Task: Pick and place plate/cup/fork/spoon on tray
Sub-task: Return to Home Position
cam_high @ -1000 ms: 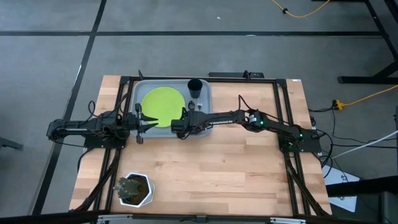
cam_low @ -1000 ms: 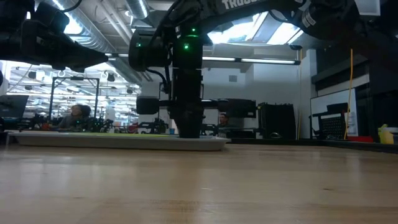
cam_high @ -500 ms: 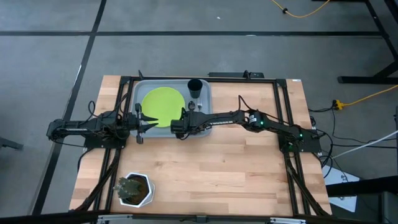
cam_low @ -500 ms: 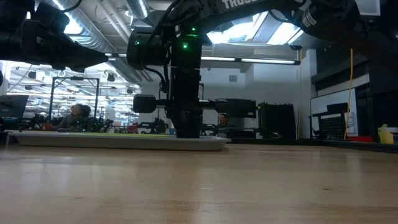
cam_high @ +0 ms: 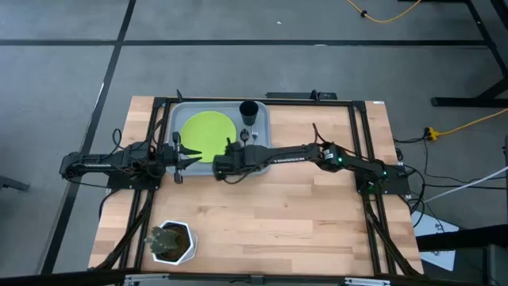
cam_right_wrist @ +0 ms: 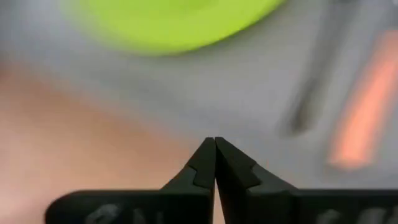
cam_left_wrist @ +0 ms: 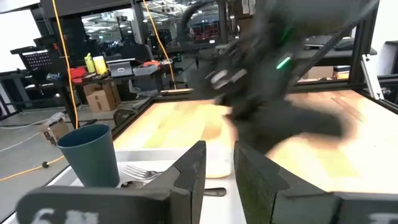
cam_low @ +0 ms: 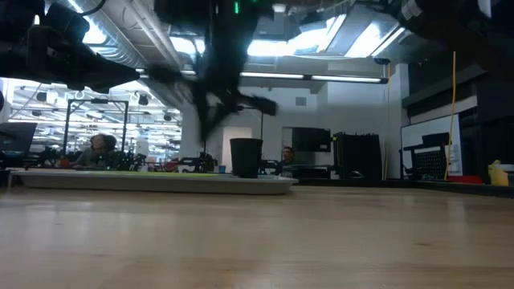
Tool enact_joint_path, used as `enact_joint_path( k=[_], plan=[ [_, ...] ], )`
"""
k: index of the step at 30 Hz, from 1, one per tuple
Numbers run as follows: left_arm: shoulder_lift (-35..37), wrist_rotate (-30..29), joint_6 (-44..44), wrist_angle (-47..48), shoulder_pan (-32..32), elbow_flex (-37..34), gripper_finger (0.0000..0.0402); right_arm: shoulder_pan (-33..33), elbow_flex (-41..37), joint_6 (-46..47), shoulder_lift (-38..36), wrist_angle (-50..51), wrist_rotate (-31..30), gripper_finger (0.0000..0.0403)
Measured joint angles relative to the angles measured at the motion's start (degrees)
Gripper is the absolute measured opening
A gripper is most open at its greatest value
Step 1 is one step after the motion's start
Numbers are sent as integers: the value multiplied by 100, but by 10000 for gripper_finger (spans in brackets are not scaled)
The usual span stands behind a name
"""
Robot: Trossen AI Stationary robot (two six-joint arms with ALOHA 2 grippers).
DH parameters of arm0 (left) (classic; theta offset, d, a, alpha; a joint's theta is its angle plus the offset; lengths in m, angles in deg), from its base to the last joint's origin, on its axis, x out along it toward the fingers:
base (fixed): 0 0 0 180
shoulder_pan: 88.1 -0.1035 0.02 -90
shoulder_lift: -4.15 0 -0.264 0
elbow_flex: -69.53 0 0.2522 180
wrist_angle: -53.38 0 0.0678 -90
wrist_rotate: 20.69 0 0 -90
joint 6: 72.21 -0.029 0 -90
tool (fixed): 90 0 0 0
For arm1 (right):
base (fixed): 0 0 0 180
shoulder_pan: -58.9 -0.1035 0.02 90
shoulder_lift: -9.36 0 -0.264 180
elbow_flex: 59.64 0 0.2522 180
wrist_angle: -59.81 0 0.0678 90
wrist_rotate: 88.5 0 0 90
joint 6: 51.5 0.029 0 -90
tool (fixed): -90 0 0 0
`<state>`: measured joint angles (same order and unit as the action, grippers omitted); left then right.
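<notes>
A wooden table (cam_high: pixel 262 206) sat inside a dark metal frame, seen from directly above. At its far edge lay a light grey-blue tray (cam_high: pixel 176 115) with a raised rim. On the tray rested a round lime-green plate (cam_high: pixel 208 132), and just beside the plate, in the tray's far right corner, stood a dark cup (cam_high: pixel 248 110), upright. Near the cup, on the tray floor, an orange-handled fork (cam_left_wrist: pixel 138 172) lay with its silver tines pointing toward the cup; in the right wrist view its orange handle showed as a blur, with a thin dark streak beside it, likely the spoon (cam_right_wrist: pixel 309 99), though too smeared to be sure.

The right gripper (cam_high: pixel 220 165) reached across the table from the right and hung above the tray's near edge, just beside the plate. Its two dark fingers (cam_right_wrist: pixel 205 163) were pressed together tip to tip, holding nothing. In the left wrist view this arm appeared as a large dark blur, hiding much of the table behind it.

The left gripper (cam_high: pixel 194 157) waited at the tray's left near corner, its fingers (cam_left_wrist: pixel 190 177) held a narrow gap apart with nothing between them.

A white hexagonal pot with a plant (cam_high: pixel 171 241) stood at the table's near left corner, well apart from the tray.
</notes>
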<state>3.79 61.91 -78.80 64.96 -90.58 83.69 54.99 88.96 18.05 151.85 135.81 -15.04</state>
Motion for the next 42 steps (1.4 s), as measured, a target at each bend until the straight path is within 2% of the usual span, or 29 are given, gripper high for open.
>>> enact_joint_path(
  k=[3,5,9,12,16,18,19,21,24,27,32,37,42],
  plan=[
    [0,-1,1,-7,0,1,77,-220,12,-395,-100,-416,1037,17],
    [-2,-2,2,4,0,1,77,-424,-2,-611,-72,-638,1283,18],
    [0,0,2,1,0,2,77,-900,-142,-2034,-68,-1293,1313,19],
    [-2,-2,0,7,0,0,77,-1256,-169,-2762,-61,-1733,1199,20],
    [-2,-2,2,4,0,2,77,-1712,-214,-3341,-59,-2025,336,20],
    [-1,-2,2,4,-2,1,77,-1866,-401,-3724,-41,-2072,108,20],
    [-2,-2,0,2,0,2,77,-1912,-538,-3898,-38,-2147,156,20],
    [-2,-2,2,3,0,0,77,-1935,-849,-4267,-43,-2383,639,20],
    [-2,-1,1,1,0,0,77,-1829,-1664,-5233,-274,-3399,1623,20],
    [-2,-2,2,0,0,2,77,-1659,-2918,-6182,-828,-4694,2310,20],
    [-2,-1,2,2,0,2,76,-1521,-5128,-6005,-1739,-5989,2214,20],
    [-2,-2,0,2,-2,0,76,-1511,-6894,-5799,-2557,-7526,2220,20],
    [-1,-2,2,6,-2,0,76,-1542,-8401,-5752,-2993,-9428,2221,20]
  ],
)
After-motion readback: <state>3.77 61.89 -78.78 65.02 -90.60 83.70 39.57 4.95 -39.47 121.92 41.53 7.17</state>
